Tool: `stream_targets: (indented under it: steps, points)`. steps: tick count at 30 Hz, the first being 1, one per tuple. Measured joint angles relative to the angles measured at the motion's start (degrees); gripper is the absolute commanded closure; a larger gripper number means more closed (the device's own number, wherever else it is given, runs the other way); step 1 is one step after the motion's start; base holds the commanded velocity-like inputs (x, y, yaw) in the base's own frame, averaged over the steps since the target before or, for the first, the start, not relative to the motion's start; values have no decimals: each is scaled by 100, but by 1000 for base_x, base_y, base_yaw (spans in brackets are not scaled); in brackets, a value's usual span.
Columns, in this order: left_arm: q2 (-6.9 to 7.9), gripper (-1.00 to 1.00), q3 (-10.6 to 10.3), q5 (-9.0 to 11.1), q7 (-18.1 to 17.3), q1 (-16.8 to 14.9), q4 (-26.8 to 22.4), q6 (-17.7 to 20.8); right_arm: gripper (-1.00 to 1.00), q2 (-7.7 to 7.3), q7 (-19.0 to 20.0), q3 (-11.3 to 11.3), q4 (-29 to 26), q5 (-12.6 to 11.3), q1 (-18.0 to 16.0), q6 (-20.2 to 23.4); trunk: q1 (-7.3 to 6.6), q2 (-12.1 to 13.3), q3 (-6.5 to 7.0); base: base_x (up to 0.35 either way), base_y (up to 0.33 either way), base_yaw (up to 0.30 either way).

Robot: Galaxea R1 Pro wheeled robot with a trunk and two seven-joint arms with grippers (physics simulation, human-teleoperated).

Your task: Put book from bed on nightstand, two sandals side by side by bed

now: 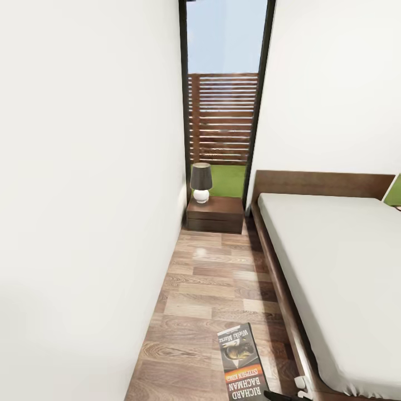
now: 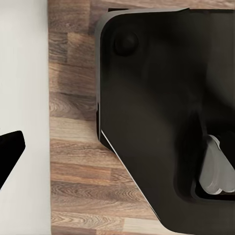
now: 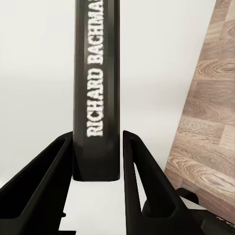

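The book (image 1: 242,362) is a dark paperback with an orange band and white "RICHARD BACHMAN" lettering. It is held cover-up over the wood floor, in the aisle beside the bed (image 1: 334,267). My right gripper (image 3: 98,139) is shut on it, with a black finger pressed to each side of the book's spine (image 3: 97,88). The dark brown nightstand (image 1: 216,214) stands at the far end of the aisle, left of the headboard. One black finger (image 2: 11,149) of my left gripper shows over a white surface; its state is unclear. The sandals are out of view.
A lamp (image 1: 201,182) with a dark shade stands on the back of the nightstand. A white wall (image 1: 83,195) lines the aisle's left side. A tall window (image 1: 223,111) shows a slatted fence. My dark base (image 2: 166,112) sits on the floor (image 1: 206,289).
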Motion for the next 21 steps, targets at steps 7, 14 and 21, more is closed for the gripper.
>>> stream_targets:
  steps: [7, 14, 21]
  points:
    - [-1, -100, 0, 0, -1, 0, 0, 1, 100, 6, -8, 1, 0, -1, 0, -2, 0, 0, 0, 8, 0, 0]
    - [-1, -100, 0, 0, -2, 1, 0, 1, 100, 3, -10, -1, 0, 0, 0, -1, -1, 0, 0, 80, 0, -4]
    - [-6, -100, 0, -1, -1, 0, 2, 0, 100, 8, -9, 0, -1, -2, 1, 3, 0, 0, 0, 30, 0, -149]
